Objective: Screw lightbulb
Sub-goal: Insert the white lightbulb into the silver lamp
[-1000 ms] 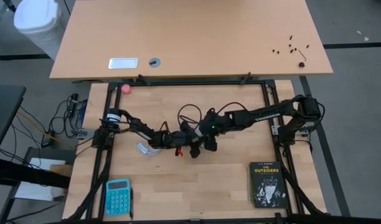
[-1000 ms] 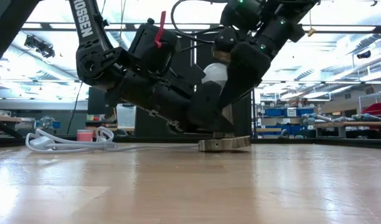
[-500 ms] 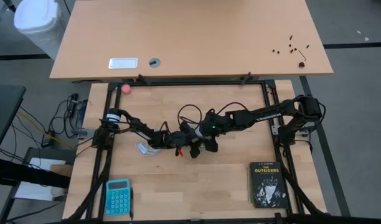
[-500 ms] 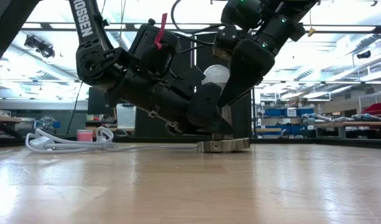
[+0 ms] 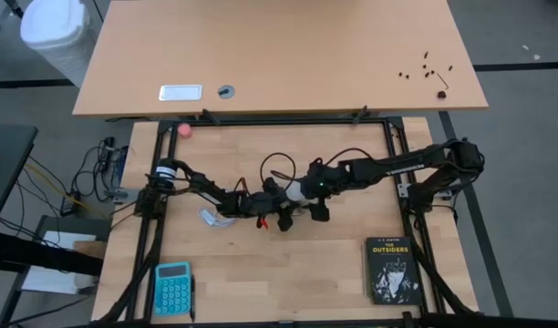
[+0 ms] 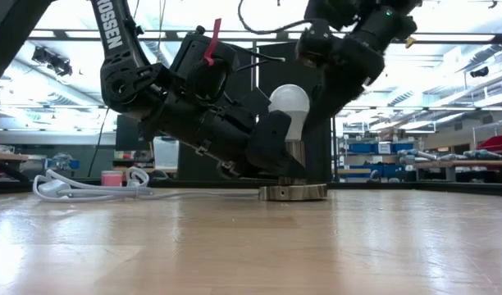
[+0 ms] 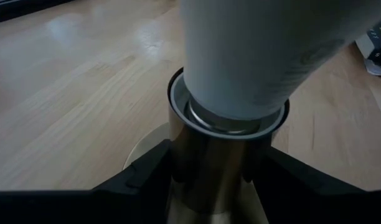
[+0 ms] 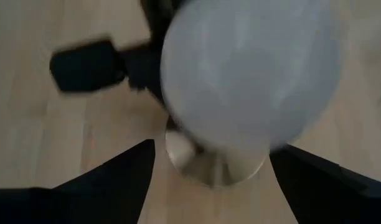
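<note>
The white lightbulb (image 6: 289,108) stands upright with its screw base in the metallic socket (image 6: 293,191), whose round foot rests on the table near the middle (image 5: 295,191). My left gripper (image 7: 212,180) reaches in from the table's left and is shut on the socket's neck. My right gripper (image 8: 212,149) is open and hovers above and to the right of the bulb (image 8: 246,74). Its fingers stand on either side of the globe without touching it (image 6: 341,70). My left gripper pinches the socket's upright neck (image 7: 209,158) between its two fingers (image 7: 147,177), just under the collar that takes the bulb. It comes from the table's left, slanting a little down. The socket stands upright with its foot (image 6: 293,193) on the table.
The socket's white cord (image 6: 79,187) lies coiled on the table to the left. A black book (image 5: 391,271) lies at the near right, a blue calculator (image 5: 172,288) at the near left and a pink cylinder (image 5: 184,129) at the far left.
My right gripper has opened and let go of the bulb's globe, then drawn back up and toward the table's right. The bulb stays upright in the socket, now uncovered.
</note>
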`<state>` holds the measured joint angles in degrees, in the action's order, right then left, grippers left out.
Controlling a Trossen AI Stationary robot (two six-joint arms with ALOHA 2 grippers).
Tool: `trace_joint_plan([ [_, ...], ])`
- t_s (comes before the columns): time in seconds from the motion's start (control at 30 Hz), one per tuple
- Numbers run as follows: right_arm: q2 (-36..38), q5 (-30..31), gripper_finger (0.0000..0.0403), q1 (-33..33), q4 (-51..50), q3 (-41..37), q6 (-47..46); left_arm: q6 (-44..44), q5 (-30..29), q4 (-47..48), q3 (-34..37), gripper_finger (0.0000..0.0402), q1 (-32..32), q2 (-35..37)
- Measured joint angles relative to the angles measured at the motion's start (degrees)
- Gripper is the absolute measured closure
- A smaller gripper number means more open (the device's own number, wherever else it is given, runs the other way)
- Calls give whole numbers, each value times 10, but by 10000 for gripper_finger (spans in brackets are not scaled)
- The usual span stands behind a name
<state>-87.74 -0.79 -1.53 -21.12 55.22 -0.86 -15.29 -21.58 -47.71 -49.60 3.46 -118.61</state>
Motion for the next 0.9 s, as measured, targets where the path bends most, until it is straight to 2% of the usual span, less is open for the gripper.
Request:
trace_joint_plan([
  [0.37,6,8,80,0,93,-41,12,0,0,0,0,194,0,0],
  [0.8,25,-5,90,47,59,-41,-39,0,1,3,0,194,0,0],
  [0.9,26,22,93,42,36,-41,-40,0,1,3,0,194,0,0],
])
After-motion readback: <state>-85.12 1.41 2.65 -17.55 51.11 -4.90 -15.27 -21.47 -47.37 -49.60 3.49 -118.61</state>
